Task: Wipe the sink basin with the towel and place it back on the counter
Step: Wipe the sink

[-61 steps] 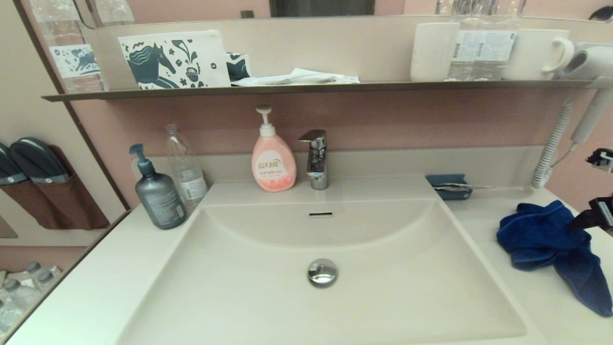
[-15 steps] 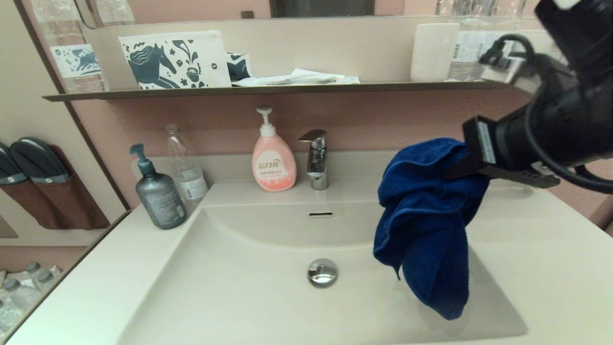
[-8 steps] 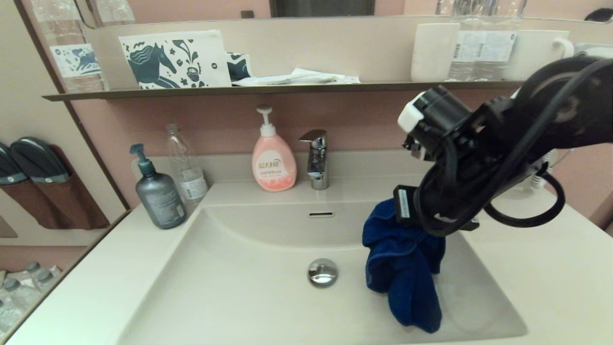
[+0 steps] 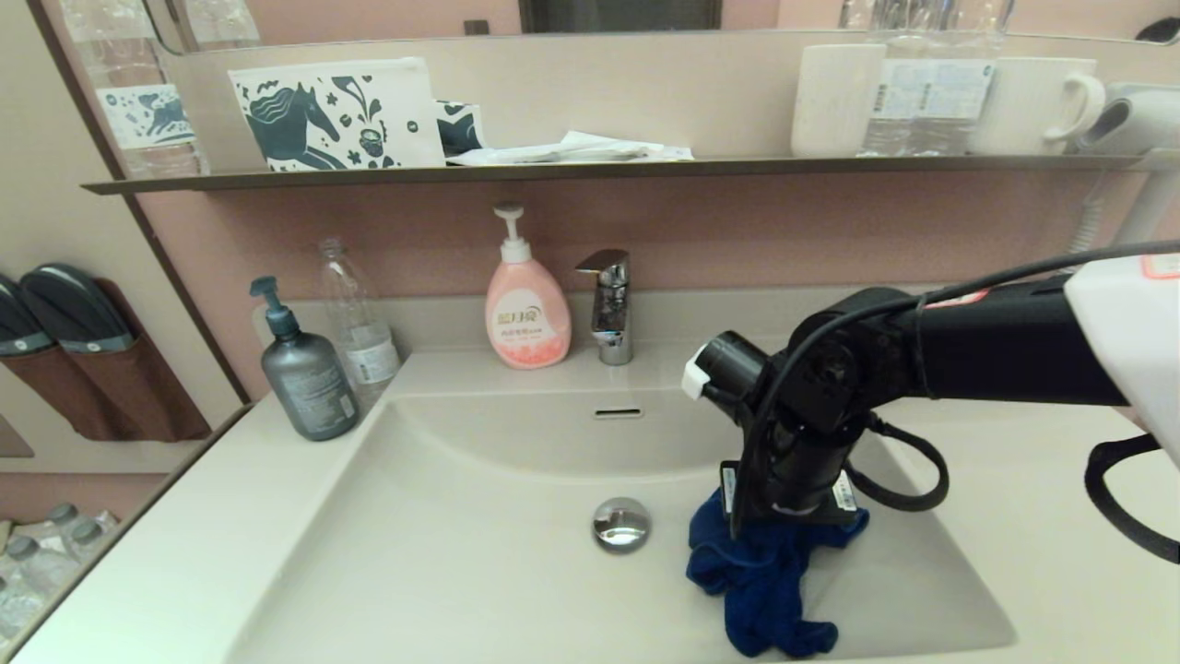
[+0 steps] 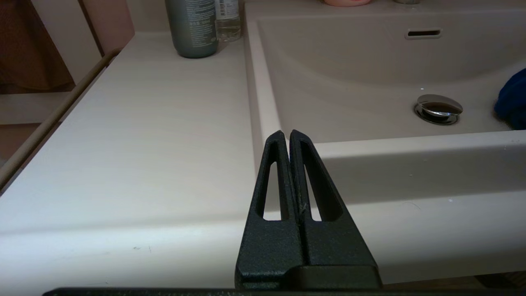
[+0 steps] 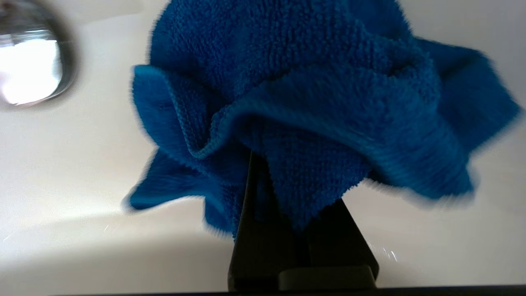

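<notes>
The blue towel (image 4: 765, 581) lies bunched on the floor of the cream-white sink basin (image 4: 461, 553), just right of the chrome drain plug (image 4: 620, 524). My right gripper (image 4: 784, 516) points straight down into the basin and is shut on the towel (image 6: 312, 102), whose folds hide its fingertips. The drain plug (image 6: 28, 70) also appears beside the cloth in the right wrist view. My left gripper (image 5: 289, 133) is shut and empty, parked low in front of the counter (image 5: 123, 135) at the basin's near left corner. It is out of the head view.
A faucet (image 4: 608, 304) and pink soap dispenser (image 4: 525, 304) stand behind the basin by the overflow slot (image 4: 618, 412). A grey pump bottle (image 4: 304, 369) and clear bottle (image 4: 359, 323) sit on the left counter. A dark shelf (image 4: 553, 171) with cups runs above.
The right gripper took the towel off the right counter, carried it over the basin and lowered it. In the last half second the towel, still held, has come down onto the basin floor beside the drain.
</notes>
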You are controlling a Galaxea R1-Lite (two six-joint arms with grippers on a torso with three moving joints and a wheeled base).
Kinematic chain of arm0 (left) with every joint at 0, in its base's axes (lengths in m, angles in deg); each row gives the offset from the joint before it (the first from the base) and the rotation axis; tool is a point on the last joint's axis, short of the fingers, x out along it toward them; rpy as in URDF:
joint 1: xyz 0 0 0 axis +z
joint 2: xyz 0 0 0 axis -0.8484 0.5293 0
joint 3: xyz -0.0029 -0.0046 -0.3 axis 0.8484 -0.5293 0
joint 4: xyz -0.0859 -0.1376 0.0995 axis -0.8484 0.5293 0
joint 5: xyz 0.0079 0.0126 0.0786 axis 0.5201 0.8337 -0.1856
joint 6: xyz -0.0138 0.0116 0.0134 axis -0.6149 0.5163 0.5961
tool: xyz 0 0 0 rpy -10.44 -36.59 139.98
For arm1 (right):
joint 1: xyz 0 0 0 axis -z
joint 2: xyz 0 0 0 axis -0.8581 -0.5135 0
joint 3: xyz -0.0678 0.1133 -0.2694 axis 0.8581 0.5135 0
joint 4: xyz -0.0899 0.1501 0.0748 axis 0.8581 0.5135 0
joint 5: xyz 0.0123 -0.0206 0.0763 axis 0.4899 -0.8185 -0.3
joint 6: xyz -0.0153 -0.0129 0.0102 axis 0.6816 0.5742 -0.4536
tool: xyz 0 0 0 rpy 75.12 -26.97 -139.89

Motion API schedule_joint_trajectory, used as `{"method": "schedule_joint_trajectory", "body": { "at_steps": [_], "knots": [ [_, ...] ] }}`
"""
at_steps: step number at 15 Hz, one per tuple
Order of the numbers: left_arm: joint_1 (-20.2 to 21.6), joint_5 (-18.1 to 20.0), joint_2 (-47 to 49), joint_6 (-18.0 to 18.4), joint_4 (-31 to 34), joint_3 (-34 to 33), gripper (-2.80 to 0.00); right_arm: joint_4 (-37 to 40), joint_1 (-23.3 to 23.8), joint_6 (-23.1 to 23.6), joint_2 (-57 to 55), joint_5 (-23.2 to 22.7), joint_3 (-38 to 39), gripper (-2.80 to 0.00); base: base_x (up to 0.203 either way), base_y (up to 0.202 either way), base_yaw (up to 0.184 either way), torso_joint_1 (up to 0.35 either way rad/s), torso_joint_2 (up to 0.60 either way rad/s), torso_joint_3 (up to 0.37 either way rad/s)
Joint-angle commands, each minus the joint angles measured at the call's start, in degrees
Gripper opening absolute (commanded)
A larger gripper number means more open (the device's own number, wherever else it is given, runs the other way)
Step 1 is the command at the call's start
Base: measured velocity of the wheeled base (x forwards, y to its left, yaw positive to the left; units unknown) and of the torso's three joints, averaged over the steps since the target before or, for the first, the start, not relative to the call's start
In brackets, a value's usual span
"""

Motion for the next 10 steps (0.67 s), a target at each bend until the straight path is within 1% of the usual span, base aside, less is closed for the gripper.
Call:
{"method": "schedule_joint_trajectory", "body": {
  "at_steps": [1,4,6,7,8,10],
  "knots": [
    [0.01,-0.01,0.07,0.03,0.02,-0.05,-2.80,-0.74,-0.48,-0.71,-4.26,1.67,2.32,-2.80,0.000,0.000,0.000,0.000,0.00,0.000],
    [0.01,-0.01,0.07,0.03,0.02,0.02,-2.80,-1.03,-0.97,-2.53,-6.67,4.46,4.35,-2.80,0.000,0.000,0.000,0.000,0.00,0.000],
    [0.01,-0.01,0.07,0.03,0.02,0.04,-2.80,-2.55,-2.06,-3.89,-8.02,4.41,5.73,-2.80,0.000,0.000,0.000,0.000,0.00,0.000],
    [0.01,-0.01,0.07,0.03,0.02,-0.05,-2.80,-4.76,-2.78,-4.29,-8.30,3.93,6.28,-2.80,0.000,0.000,0.000,0.000,0.00,0.000],
    [0.01,-0.01,0.07,0.03,0.02,-0.03,-2.80,-7.47,-3.70,-4.40,-8.23,2.00,6.98,-2.80,0.000,0.000,0.000,0.000,0.00,0.000],
    [0.01,-0.01,0.07,0.03,0.02,-0.04,-2.80,-10.02,-5.65,-4.43,-8.09,-2.85,7.04,-2.80,0.000,0.000,0.000,0.000,0.00,0.000]
  ]
}}
